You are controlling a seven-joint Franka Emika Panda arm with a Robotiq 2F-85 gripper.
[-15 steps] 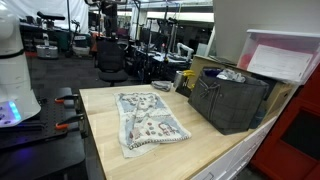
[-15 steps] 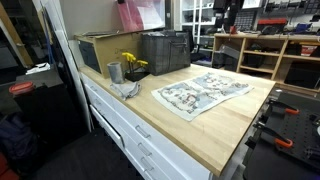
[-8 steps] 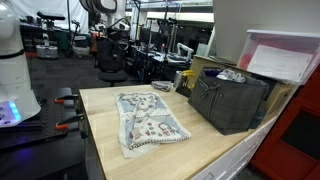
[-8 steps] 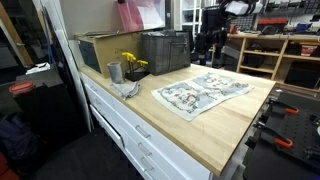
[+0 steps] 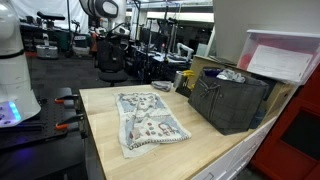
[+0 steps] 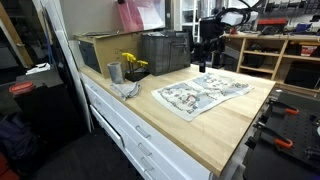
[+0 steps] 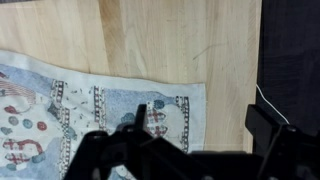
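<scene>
Item: my tool (image 7: 198,118), jaws fully apart and empty, over the patterned towel (image 7: 80,105) lying flat on the tabletop (image 7: 170,40), lower left of wrist view; I judge it best centred squarely on the hem.

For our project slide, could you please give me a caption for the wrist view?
Open gripper hovering above the corner of a patterned towel spread on a light wooden tabletop.

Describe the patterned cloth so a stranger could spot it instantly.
Find the pale wooden worktop with a dark crate at one end. The cloth lies spread flat mid-top, beside the crate. It is the only flat, white, picture-printed thing there.
</scene>
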